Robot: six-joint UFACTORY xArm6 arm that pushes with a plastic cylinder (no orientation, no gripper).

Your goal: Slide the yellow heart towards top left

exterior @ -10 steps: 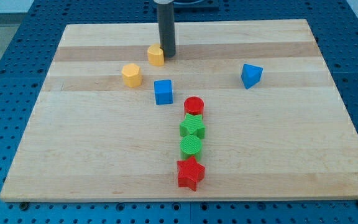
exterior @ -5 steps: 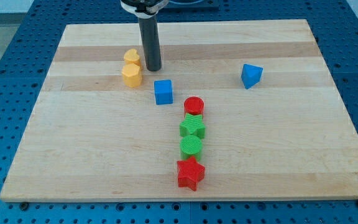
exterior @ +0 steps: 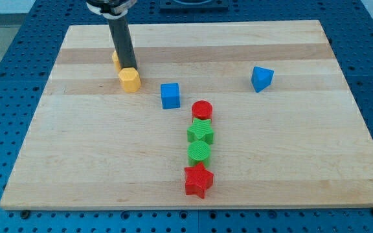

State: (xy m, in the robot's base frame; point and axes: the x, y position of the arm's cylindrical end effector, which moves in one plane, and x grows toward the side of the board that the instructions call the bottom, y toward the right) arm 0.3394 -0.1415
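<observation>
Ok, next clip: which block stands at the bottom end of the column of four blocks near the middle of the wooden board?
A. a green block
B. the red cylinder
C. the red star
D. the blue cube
C: the red star is lowest in the view, below the two green blocks, with the red cylinder at the top end.

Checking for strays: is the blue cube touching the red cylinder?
No, bare board separates the blue cube from the red cylinder.
</observation>
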